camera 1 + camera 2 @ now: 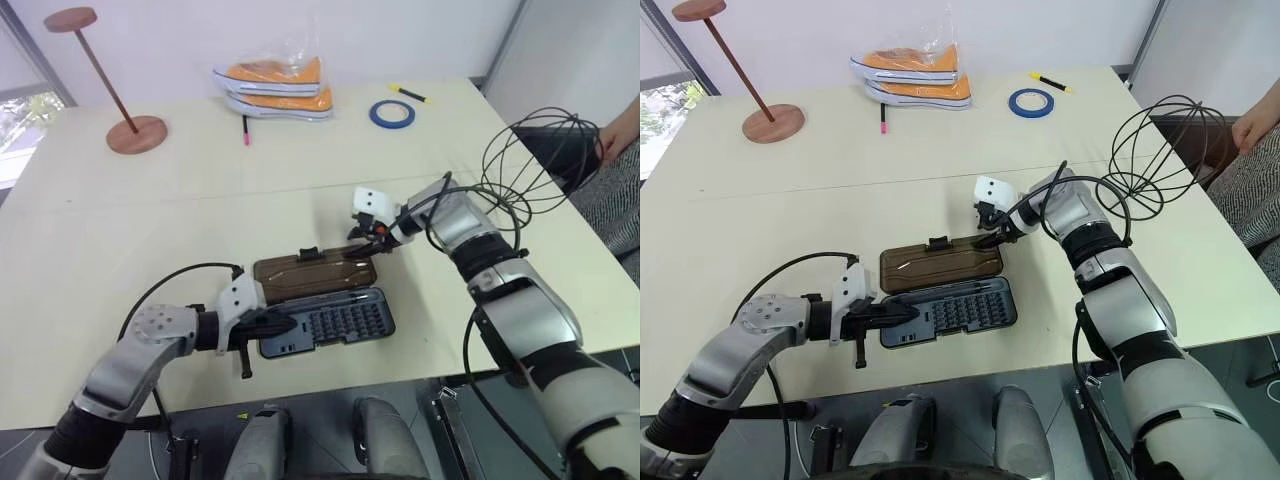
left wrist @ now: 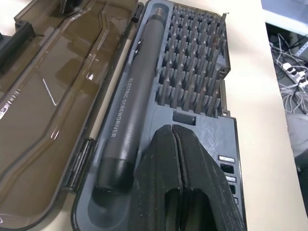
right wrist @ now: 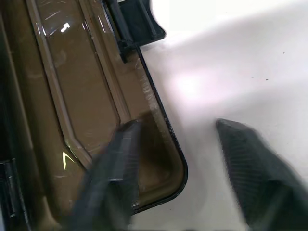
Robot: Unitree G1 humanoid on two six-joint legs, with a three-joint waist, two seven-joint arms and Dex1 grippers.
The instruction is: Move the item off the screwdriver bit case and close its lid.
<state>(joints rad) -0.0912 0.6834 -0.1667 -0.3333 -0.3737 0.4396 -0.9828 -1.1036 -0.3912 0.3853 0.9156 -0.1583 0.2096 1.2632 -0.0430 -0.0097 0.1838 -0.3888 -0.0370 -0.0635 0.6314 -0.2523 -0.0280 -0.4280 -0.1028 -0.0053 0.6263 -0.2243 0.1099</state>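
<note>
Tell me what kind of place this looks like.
Probably a lab or office test room, not a home: a large plain table stands by a white wall, with staged odds and ends like bagged orange shoes, a blue tape roll and an open bit case, and loose cables beside it.

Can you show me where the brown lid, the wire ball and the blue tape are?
lid (image 1: 940,267), right eye view, middle of its brown panel.
wire ball (image 1: 1160,150), right eye view, on a hoop.
blue tape (image 1: 1015,102), right eye view, on its ring.
</note>
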